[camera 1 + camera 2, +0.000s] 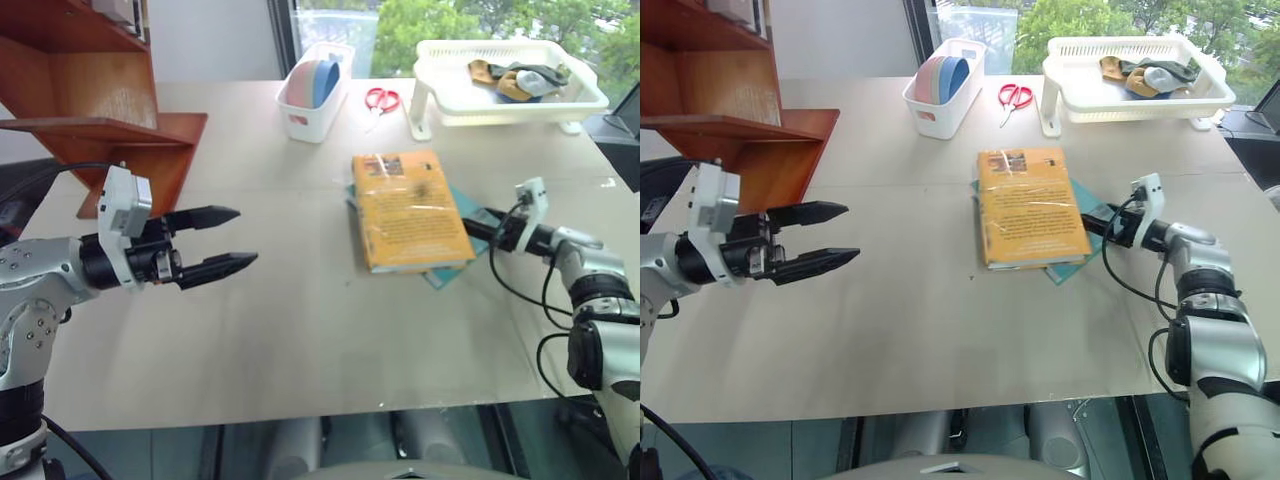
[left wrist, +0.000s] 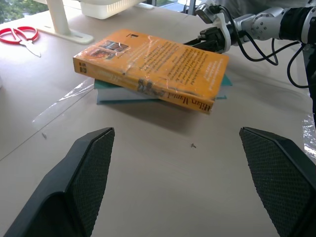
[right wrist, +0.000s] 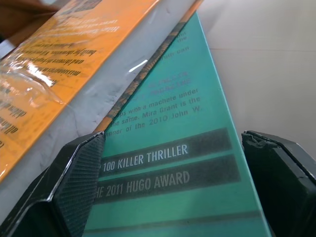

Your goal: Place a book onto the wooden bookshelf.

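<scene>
The thick yellow-orange book [image 1: 408,210] lies mid-table on top of a thinner teal book [image 3: 182,163], slightly tilted. My right gripper [image 1: 472,226] is at the books' right edge, pointing left. Its fingers are open; in the right wrist view they stand over the teal cover, with the orange book's page edge beside one finger [image 3: 79,177]. My left gripper [image 1: 232,240] hovers open and empty over the table's left part, pointing toward the book [image 2: 153,59]. The reddish-brown wooden bookshelf [image 1: 110,110] stands at the far left, behind the left gripper.
At the back stand a white basket [image 1: 315,90] holding pink and blue discs, red scissors [image 1: 381,98], and a white raised tray [image 1: 505,85] with cloths. A clear film [image 2: 64,101] lies near the books. The table's front edge [image 1: 300,415] is near.
</scene>
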